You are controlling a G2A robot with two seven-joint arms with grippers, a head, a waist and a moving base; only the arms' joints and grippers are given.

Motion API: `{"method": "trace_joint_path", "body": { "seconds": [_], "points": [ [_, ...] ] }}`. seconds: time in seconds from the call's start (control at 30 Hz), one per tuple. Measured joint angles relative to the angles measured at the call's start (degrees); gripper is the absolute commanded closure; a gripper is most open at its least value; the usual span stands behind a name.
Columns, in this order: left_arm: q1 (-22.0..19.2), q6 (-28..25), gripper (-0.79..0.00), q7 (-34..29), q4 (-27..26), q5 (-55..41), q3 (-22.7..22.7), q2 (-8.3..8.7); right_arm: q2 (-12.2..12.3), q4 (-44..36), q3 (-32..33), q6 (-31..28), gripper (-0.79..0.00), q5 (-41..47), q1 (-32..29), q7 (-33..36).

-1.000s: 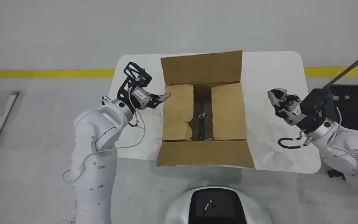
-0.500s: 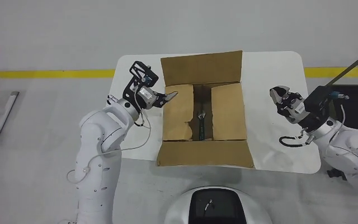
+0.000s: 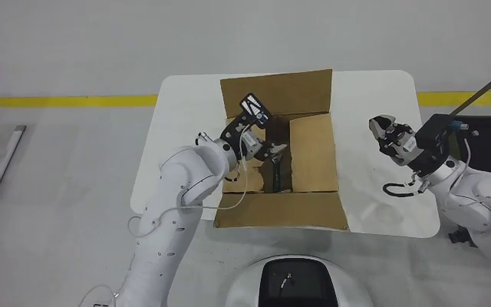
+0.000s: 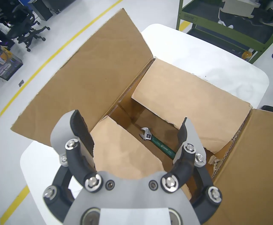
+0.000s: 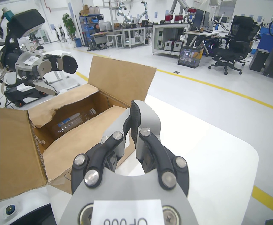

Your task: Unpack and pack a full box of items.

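Note:
An open cardboard box (image 3: 276, 92) stands on the white table (image 3: 376, 100), its two inner flaps half folded over the opening. On the box floor lies a green-handled wrench (image 3: 276, 170) (image 4: 155, 141), and a clear plastic bottle (image 5: 74, 122) lies deeper inside under a flap. My left gripper (image 3: 270, 147) (image 4: 132, 125) hangs open above the gap between the inner flaps, over the wrench, holding nothing. In the right wrist view the left gripper (image 5: 61, 77) hovers above the box (image 5: 121, 76). My right gripper (image 3: 377, 130) (image 5: 134, 108) is shut and empty, over bare table right of the box.
The torn inner flap (image 4: 187, 110) and the tall outer flap (image 4: 85, 74) border the opening. A green shelf cart (image 4: 213, 17) stands beyond the table. A black cart (image 3: 468, 130) sits at the table's right end. Bare table lies on both sides of the box.
My left arm has swung from the table left of the box to over the box opening, gripper still open. The right gripper has hardly moved.

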Motion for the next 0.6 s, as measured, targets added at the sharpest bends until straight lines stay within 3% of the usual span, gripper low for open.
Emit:
{"method": "trace_joint_path", "body": {
  "seconds": [0.33,0.5,0.6],
  "points": [
    [0.06,0.23,-0.785,0.1,-0.24,0.48,-0.19,0.06,-1.68,3.18,-2.06,-2.07,0.0,-0.54,3.62,0.21],
    [0.81,5.48,-0.785,-0.47,-5.05,5.64,-0.61,0.2,-2.42,4.8,-2.9,-3.43,0.0,-0.79,5.14,0.32],
    [1.09,9.05,-0.785,-3.98,-7.21,8.2,0.04,0.11,-2.86,5.48,-3.37,-4.25,0.0,-0.73,5.83,0.42]
  ]
}}
